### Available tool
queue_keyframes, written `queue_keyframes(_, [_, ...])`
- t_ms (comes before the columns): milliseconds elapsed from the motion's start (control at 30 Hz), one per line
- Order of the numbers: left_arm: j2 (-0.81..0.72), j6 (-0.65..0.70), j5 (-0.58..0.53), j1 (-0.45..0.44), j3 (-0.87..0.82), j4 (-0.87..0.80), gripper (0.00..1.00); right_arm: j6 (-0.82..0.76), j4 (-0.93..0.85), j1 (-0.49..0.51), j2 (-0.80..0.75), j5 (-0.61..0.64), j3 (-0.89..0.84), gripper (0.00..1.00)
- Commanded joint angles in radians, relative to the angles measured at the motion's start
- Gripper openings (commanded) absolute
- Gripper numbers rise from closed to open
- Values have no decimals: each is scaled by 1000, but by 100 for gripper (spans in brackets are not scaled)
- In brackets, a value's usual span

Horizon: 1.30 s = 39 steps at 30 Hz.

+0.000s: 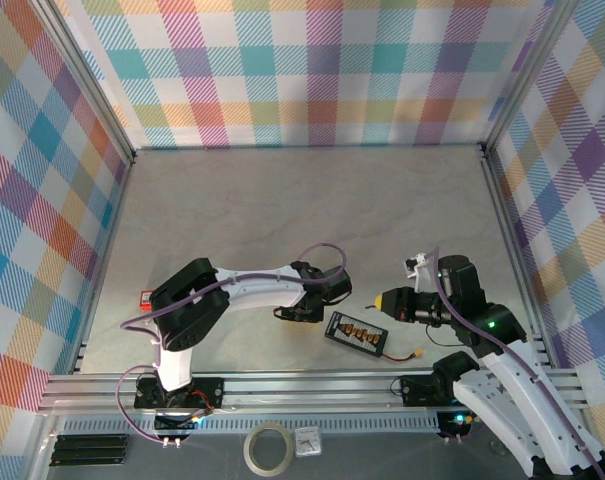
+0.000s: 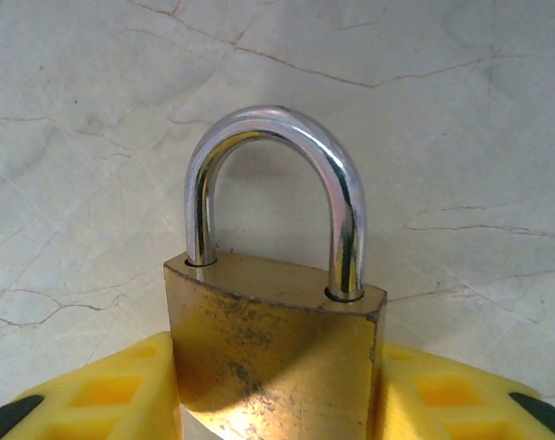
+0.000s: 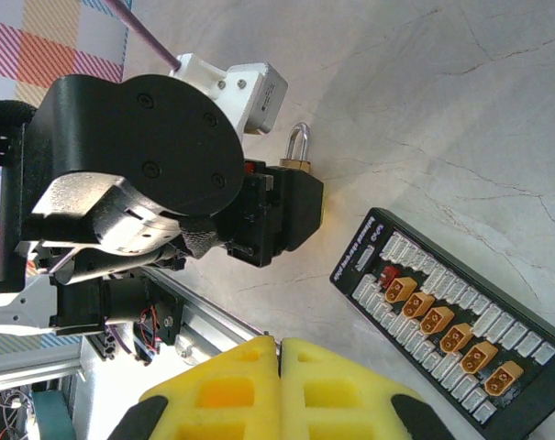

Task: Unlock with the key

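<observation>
A worn brass padlock (image 2: 268,339) with a shut steel shackle (image 2: 277,137) stands between the yellow fingers (image 2: 103,394) of my left gripper (image 2: 277,390). Both pads press its sides, and it sits just above the marble table. In the right wrist view the same padlock (image 3: 296,158) peeks out behind the left arm's black wrist. From above, the left gripper (image 1: 287,313) is low at centre and hides the lock. My right gripper (image 1: 382,300) points left towards it, a short gap away. Its yellow pads (image 3: 279,353) are pressed together. The key shows from above, its dark blade sticking out left from the yellow tip.
A black charging board (image 1: 356,333) with orange connectors (image 3: 442,321) lies on the table between the two grippers, with a red wire trailing right. A small red item (image 1: 145,296) sits at the left edge. Aluminium rails (image 1: 302,385) line the near edge, and checked walls surround the table.
</observation>
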Motion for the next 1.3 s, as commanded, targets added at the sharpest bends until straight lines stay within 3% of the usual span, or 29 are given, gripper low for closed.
queue_keyframes(0, [74,2,48,15,-82,39,39,-19,-17,-5,-8,5,-12,0])
queue_keyframes(333, [-48,25,48,16,-127,129,17,-12,-15,-4,-9,8,-18,0])
queue_keyframes(667, [-211,44,107,56,-220,250,2,-12,-8,-4,4,7,-14,0])
queue_keyframes(1267, [-270,118,127,131,-245,166,0,-6,18,-4,25,4,-30,0])
